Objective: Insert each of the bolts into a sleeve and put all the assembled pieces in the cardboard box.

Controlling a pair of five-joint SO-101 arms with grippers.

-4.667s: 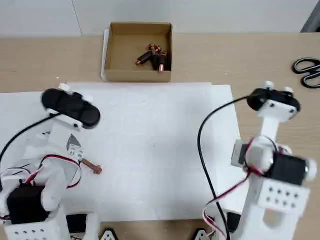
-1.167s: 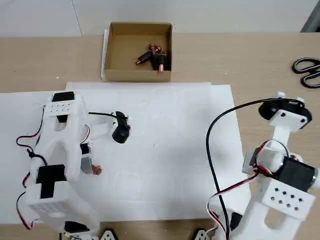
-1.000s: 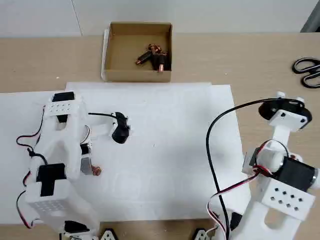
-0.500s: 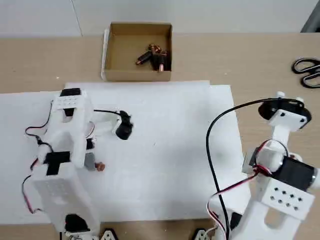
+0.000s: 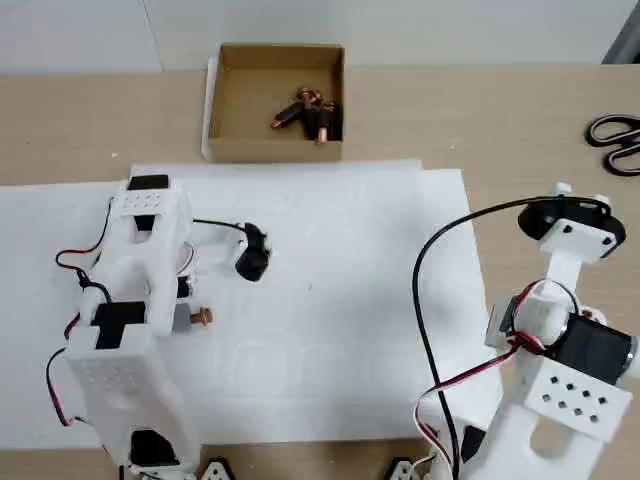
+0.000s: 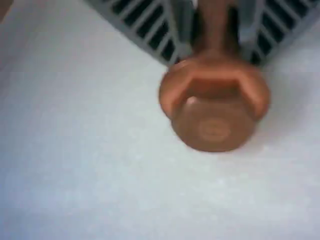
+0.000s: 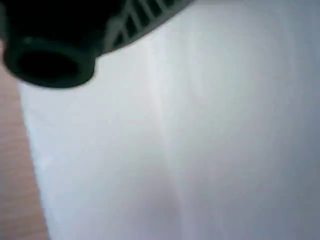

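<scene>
Left arm [image 5: 140,290] stretched forward, left gripper [image 6: 212,27] pinched on a bolt [image 6: 214,112]; right arm [image 5: 560,345] tucked back, right gripper [image 7: 102,30] round a sleeve [image 7: 50,62].

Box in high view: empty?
No, several copper-and-black pieces lie inside the box, toward its right wall.

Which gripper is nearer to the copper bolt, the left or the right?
Left. The left gripper is closed on the copper bolt. The right gripper, holding a black sleeve, is far across the white sheet, at its other edge.
</scene>
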